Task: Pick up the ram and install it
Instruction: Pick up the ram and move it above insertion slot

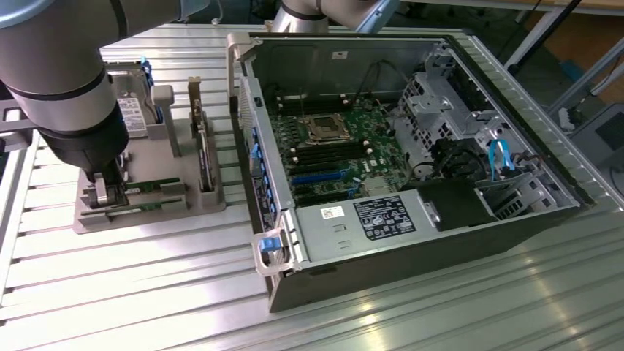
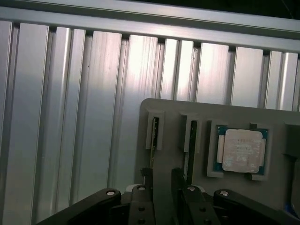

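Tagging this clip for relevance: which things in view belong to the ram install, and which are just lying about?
In the job:
- the ram, on edge in the grey holder
- the open tool, close over the holder
- the motherboard in the open case

Lying about:
- the processor chip
- the card with a metal bracket
- a second stick in the next slot
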Available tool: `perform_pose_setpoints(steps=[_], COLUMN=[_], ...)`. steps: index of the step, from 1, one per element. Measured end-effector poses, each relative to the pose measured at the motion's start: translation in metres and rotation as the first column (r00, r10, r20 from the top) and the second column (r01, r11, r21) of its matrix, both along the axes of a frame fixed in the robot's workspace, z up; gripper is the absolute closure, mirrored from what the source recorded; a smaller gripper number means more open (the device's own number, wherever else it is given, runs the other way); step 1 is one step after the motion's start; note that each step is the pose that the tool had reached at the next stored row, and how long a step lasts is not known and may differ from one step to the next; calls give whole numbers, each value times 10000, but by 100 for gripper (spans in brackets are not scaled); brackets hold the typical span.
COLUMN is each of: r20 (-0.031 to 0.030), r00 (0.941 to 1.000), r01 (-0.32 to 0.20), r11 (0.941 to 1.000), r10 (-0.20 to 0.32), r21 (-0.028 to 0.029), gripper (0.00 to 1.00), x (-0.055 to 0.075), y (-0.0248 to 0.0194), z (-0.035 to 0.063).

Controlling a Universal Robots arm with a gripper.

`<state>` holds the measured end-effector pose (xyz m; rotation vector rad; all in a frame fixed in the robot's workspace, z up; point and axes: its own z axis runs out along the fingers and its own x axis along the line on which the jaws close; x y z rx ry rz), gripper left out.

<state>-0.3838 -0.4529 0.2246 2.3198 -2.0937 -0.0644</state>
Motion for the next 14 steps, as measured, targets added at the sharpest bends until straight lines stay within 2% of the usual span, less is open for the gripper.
perform_pose_setpoints(steps=[2, 5, 10, 14], r20=[2, 2, 2, 0], r00=[10000, 10000, 10000, 10000], r01=[-1, 0, 0, -1], r11=[10000, 10000, 10000, 10000], r10=[1, 0, 0, 1], r21=[1, 7, 7, 8], gripper=[70, 70, 70, 70], x=[1, -4, -1, 87], y=[-5, -60, -66, -84], z=[-1, -1, -1, -1])
